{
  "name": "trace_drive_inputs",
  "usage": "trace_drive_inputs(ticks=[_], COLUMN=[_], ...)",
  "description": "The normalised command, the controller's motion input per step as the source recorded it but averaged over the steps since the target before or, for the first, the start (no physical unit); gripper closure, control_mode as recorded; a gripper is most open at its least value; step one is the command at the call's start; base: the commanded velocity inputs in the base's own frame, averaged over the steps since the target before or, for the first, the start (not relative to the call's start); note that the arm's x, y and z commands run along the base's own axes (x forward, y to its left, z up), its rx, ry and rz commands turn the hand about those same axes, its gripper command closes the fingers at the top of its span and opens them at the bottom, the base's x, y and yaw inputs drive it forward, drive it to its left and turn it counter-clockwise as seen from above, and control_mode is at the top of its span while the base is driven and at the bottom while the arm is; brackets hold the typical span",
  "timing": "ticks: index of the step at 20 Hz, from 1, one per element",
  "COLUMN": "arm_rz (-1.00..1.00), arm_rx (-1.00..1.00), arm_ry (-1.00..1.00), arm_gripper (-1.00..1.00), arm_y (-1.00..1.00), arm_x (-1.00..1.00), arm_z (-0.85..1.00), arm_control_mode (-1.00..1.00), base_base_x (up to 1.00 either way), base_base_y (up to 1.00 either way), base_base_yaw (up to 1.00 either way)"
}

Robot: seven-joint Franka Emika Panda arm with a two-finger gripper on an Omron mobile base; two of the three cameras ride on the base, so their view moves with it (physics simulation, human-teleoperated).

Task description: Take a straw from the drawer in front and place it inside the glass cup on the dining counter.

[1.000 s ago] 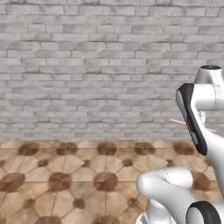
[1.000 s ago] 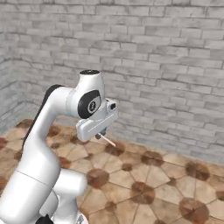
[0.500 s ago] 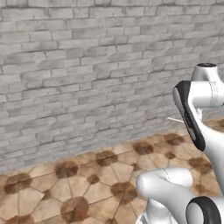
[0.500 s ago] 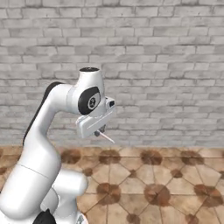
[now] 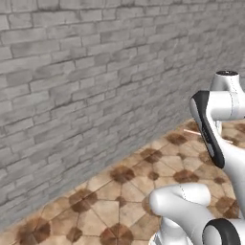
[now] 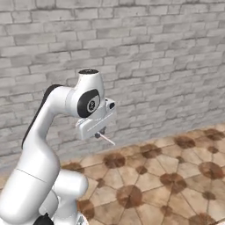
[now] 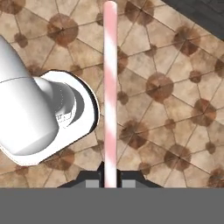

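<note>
While the arm hangs before the brick wall [image 6: 145, 52], the gripper [image 7: 110, 177] has its jaws closed on the straw [image 7: 110, 87], above the tiled floor [image 7: 175, 109].

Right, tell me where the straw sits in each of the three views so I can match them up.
Left base view: the straw pokes out as a thin pale line at the right, just left of the arm's dark joint.
Right base view: it juts down and right from under the hand, left of centre.
Hand view: it runs straight up the middle from between the fingertips.
Shared landmark: the brown patterned floor tiles.
</note>
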Motion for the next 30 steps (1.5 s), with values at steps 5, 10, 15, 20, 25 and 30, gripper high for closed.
trace_drive_inputs(ticks=[5, 10, 15, 20, 25, 30], arm_rz=[0.00, 0.00, 0.00, 0.00, 0.00, 0.00], arm_rx=[0.00, 0.00, 0.00, 0.00, 0.00, 0.00], arm_ry=[0.00, 0.00, 0.00, 0.00, 0.00, 0.00], arm_gripper=[1.00, 1.00, 1.00, 1.00, 1.00, 1.00], arm_y=[0.00, 0.00, 0.00, 0.00, 0.00, 0.00], arm_x=[0.00, 0.00, 0.00, 0.00, 0.00, 0.00], arm_z=[0.00, 0.00, 0.00, 0.00, 0.00, 0.00], arm_control_mode=[1.00, 1.00, 1.00, 1.00, 1.00, 1.00], base_base_x=[0.77, 0.78, 0.80, 0.99, 1.00, 1.00], base_base_y=[0.00, 0.00, -0.17, -0.22, -0.15, -0.11], base_base_yaw=[-0.57, -0.54, -0.48, -0.39, -0.35, -0.34])
